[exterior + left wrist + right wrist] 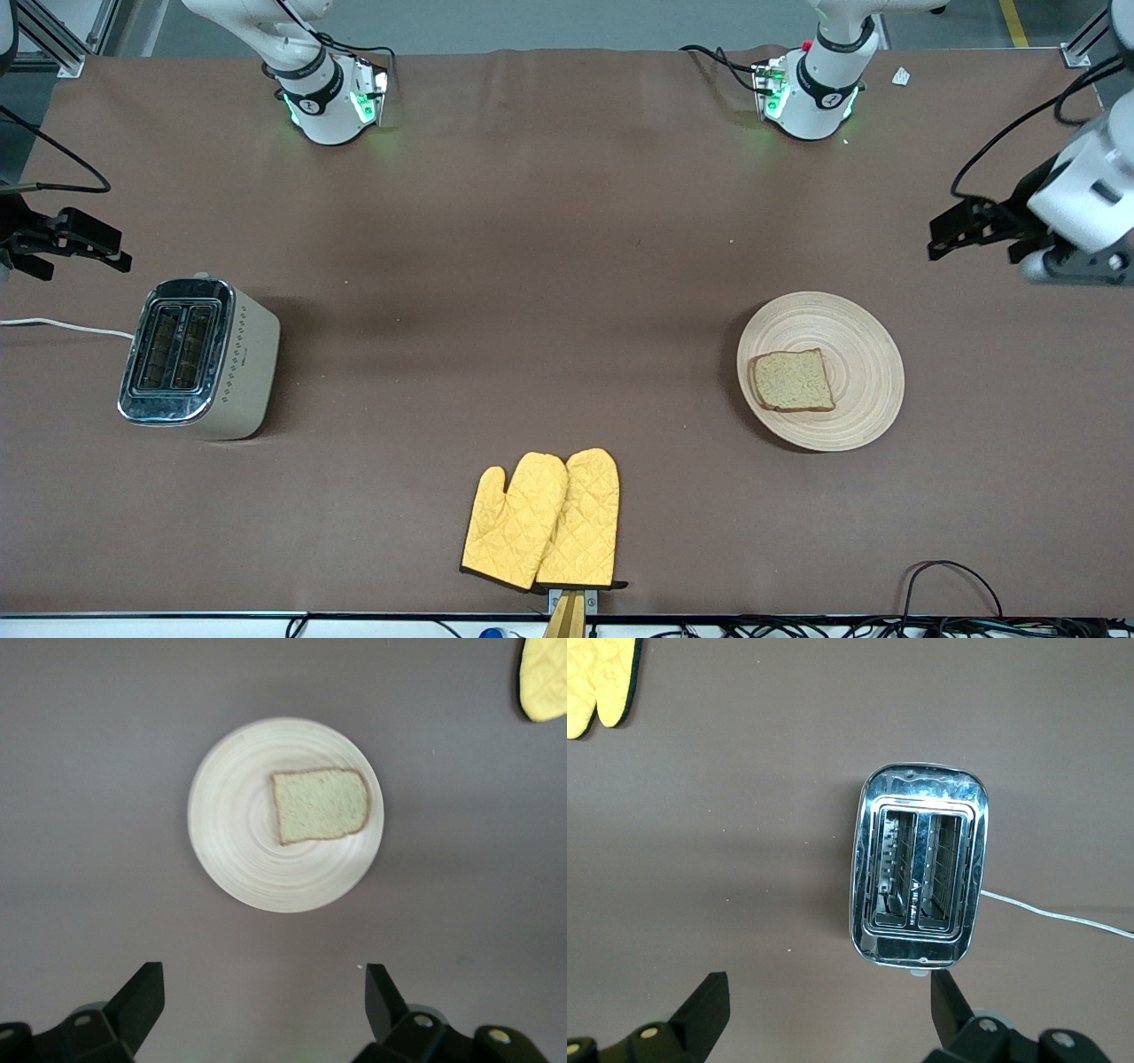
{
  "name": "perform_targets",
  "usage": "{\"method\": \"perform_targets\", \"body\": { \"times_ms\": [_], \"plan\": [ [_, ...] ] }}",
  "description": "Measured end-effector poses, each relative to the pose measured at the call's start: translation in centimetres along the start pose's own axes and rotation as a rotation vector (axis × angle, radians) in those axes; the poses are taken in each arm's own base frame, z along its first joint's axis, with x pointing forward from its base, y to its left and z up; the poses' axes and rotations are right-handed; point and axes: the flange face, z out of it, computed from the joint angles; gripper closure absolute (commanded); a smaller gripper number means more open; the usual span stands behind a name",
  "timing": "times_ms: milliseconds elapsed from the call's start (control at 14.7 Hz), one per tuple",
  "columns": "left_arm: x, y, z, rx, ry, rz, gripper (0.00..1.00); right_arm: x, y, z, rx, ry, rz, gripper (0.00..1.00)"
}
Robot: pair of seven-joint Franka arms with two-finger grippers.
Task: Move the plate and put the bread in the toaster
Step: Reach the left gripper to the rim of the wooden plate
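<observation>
Bread lies flat on the plate toward the left arm's end of the table, well apart from the toaster at the right arm's end; yellow mitts sit between them, nearer the front camera. The left gripper hangs high over the table beside the plate, fingers spread wide and empty; the right gripper hangs likewise by the toaster, also wide and empty. Likely trouble: the flat slice gives the fingers little edge, so it may crumple or slip, and sliding the plate could shift it.
</observation>
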Motion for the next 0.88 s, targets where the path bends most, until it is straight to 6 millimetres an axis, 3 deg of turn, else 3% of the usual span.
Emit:
{"method": "perform_targets", "body": {
  "times_ms": [204,545,681,885],
  "plan": [
    [3.9,-4.6,7.8,-0.149,-0.126,-0.036,0.00,0.0,0.0,0.0,0.000,0.000,0.000,0.00],
    [8.0,-18.0,22.2,-0.429,-0.178,-0.026,0.00,0.0,0.0,0.0,0.000,-0.001,0.000,0.00],
    [8.8,-21.2,28.2,-0.503,-0.157,0.004,0.00,0.0,0.0,0.0,0.002,-0.001,0.000,0.00],
    [9.2,-23.6,36.0,-0.606,-0.115,0.054,0.00,0.0,0.0,0.0,0.003,-0.001,0.001,0.00]
  ]
}}
